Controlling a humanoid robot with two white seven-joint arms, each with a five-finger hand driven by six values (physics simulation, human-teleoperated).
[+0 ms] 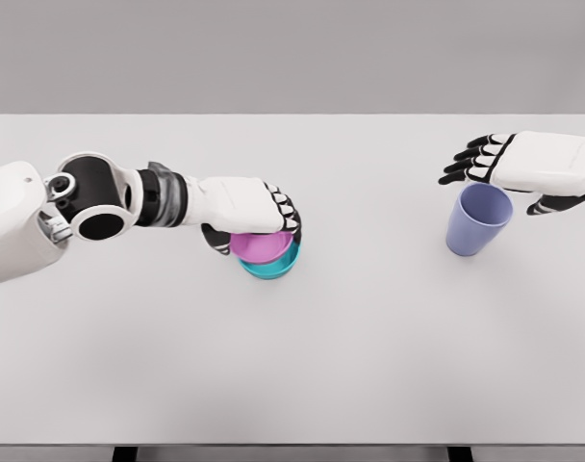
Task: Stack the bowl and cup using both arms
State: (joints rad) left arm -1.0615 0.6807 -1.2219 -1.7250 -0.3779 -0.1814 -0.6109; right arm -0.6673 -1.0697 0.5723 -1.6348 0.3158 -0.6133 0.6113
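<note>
Nearest the camera, at the left edge of the frame, the white left arm reaches in toward the middle of the bench (292, 385). Its left hand (259, 219) sits over a pink bowl (261, 244), fingers curled down around the far rim and the thumb tucked on the near side, so it looks closed on that bowl. The pink bowl rests nested in a teal bowl (273, 267), whose rim shows just below and to the right of it; whether the pink one is fully seated or slightly lifted I cannot tell.

In the upper right of the frame, the right hand (523, 166) hovers just above and behind a lavender cup (477, 219), which stands upright, mouth open, on the bench, well apart from the bowls. The fingers are stretched out and relaxed, the thumb hanging off to the right of the cup; it holds nothing.

As I judge it, the bowl stacking is at or near its finish, and the cup is the step in hand: the right hand is poised for a grasp not yet made. The next move calls for it to drop lower, close fingers and thumb around the cup wall, lift, and carry it leftward to the bowls, with the left hand letting go and clearing away so the cup can settle into the pink bowl.
</note>
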